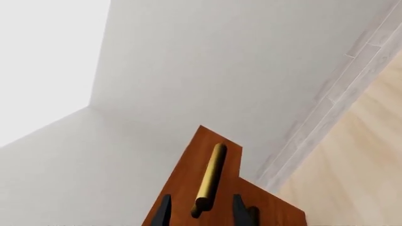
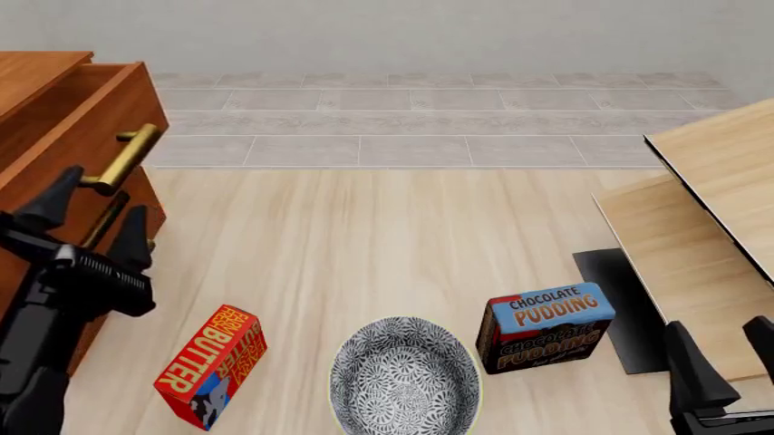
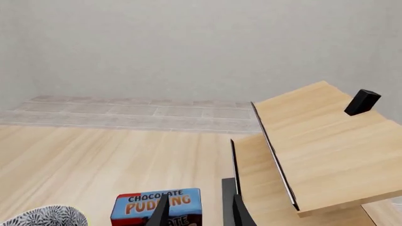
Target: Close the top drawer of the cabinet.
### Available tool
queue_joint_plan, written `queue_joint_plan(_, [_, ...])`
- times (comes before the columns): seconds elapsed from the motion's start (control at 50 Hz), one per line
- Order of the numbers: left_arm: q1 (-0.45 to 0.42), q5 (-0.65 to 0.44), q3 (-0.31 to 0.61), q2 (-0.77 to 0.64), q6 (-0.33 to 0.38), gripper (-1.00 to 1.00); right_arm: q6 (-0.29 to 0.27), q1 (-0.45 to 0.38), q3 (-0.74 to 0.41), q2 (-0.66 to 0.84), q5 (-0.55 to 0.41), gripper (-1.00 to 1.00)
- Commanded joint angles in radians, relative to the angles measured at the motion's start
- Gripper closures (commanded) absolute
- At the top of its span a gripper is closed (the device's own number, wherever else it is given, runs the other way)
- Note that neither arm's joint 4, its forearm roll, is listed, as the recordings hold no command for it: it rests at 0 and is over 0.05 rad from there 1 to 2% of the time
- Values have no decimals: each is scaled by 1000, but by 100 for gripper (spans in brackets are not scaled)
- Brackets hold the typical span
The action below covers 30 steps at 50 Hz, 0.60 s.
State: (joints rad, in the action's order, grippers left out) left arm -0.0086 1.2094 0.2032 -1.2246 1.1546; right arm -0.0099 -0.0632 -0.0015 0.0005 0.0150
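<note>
The cabinet (image 2: 31,71) stands at the far left of the front view. Its top drawer (image 2: 72,149) is pulled out, and its brass bar handle (image 2: 121,156) runs at a slant. My left gripper (image 2: 101,195) is open at the near end of that handle. In the left wrist view the handle (image 1: 210,176) lies between the two black fingers (image 1: 164,209) against the drawer front (image 1: 185,181), and whether they touch is unclear. My right gripper (image 2: 716,349) is open and empty at the bottom right, far from the cabinet. It also shows in the right wrist view (image 3: 199,212).
A butter box (image 2: 208,367), a patterned bowl (image 2: 405,373) and a chocolate pudding box (image 2: 545,326) lie on the floor in front. Pale light-wood furniture (image 2: 713,208) with a dark mat (image 2: 611,290) stands at the right. A lower drawer handle (image 2: 107,220) sits just under my left gripper.
</note>
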Motion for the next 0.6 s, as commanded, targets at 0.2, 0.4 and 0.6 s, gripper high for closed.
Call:
queue_joint_plan(0.2, [30, 10, 21, -14, 33, -100, 1, 0, 0, 0, 1, -100])
queue_joint_plan(0.4, [40, 10, 16, -20, 40, -100, 4, -1, 0, 0, -1, -100])
queue_joint_plan(0.6, [46, 10, 10, -36, 66, -100, 8, -1, -1, 0, -1, -100])
